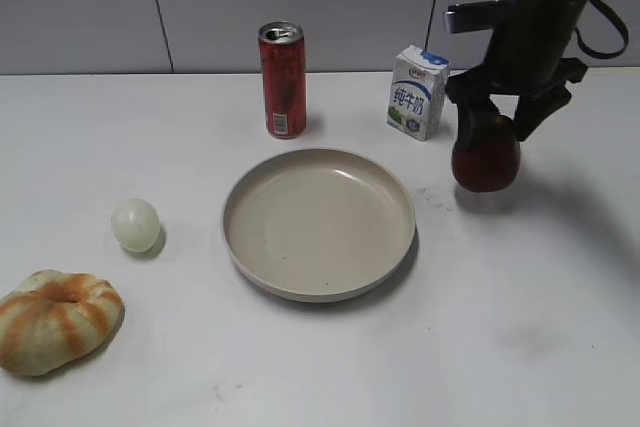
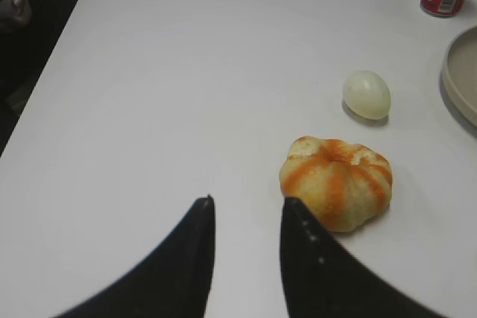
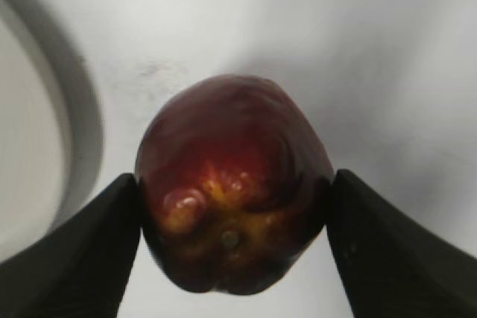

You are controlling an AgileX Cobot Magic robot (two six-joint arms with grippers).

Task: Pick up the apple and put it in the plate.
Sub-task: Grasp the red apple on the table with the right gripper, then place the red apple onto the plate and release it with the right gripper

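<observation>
The dark red apple (image 1: pixel 486 159) is to the right of the beige plate (image 1: pixel 318 222), at or just above the table. My right gripper (image 1: pixel 492 119) comes down on it from above and is shut on it. In the right wrist view the apple (image 3: pixel 232 184) fills the gap between both fingers of the right gripper (image 3: pixel 235 217), with the plate's rim (image 3: pixel 78 121) at the left. My left gripper (image 2: pixel 246 210) is open and empty over bare table, just left of the bread ring (image 2: pixel 337 181).
A red can (image 1: pixel 283 80) and a milk carton (image 1: pixel 417 91) stand behind the plate. A pale ball (image 1: pixel 135 224) and the striped bread ring (image 1: pixel 58 320) lie at the left. The table's left edge (image 2: pixel 45 83) shows in the left wrist view.
</observation>
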